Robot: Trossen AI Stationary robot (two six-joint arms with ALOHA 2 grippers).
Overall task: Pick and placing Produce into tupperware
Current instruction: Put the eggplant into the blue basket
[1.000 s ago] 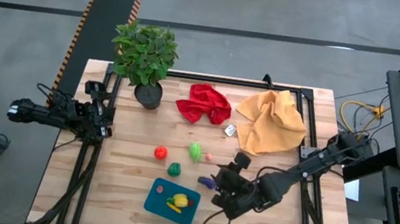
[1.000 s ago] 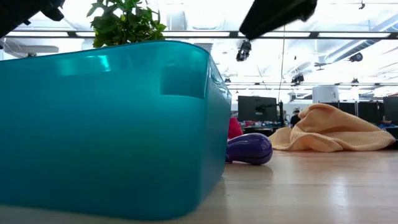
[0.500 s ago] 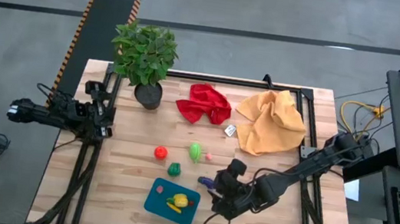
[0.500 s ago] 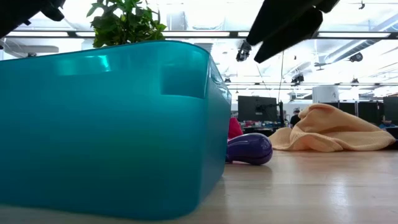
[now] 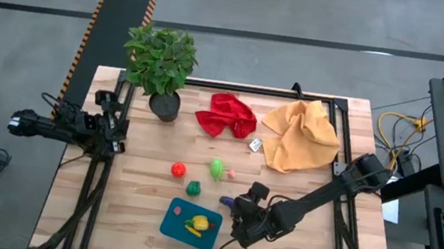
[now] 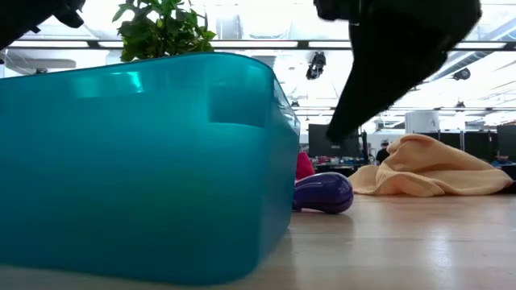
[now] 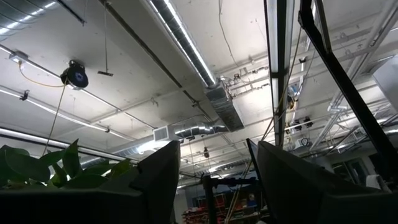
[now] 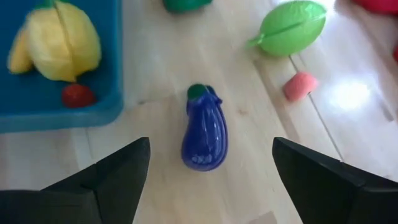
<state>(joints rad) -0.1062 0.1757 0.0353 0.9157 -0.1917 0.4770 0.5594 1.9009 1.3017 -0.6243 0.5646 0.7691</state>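
Note:
The teal tupperware (image 5: 190, 223) stands near the table's front edge and holds a yellow piece (image 8: 56, 37) and a small red piece (image 8: 78, 94). A purple eggplant (image 8: 204, 137) lies flat on the wood just right of it. My right gripper (image 8: 208, 186) hangs open above the eggplant, slanting down, one finger on either side, touching nothing. Farther off lie a light green piece (image 5: 216, 168), a pink piece (image 5: 232, 175), a dark green piece (image 5: 194, 188) and a red piece (image 5: 177, 169). My left gripper (image 7: 214, 180) waits open at the table's left edge, pointing up.
A potted plant (image 5: 161, 65) stands at the far left, with a red cloth (image 5: 225, 115) and a yellow cloth (image 5: 300, 135) along the far side. Bare wood lies right of the eggplant (image 5: 227, 201) and in front of the tupperware (image 6: 137, 161).
My right gripper has come down toward the eggplant, shifting a little toward the table's front edge and tipping more steeply downward. Its fingers have opened wider. The eggplant and the other pieces have stayed where they were.

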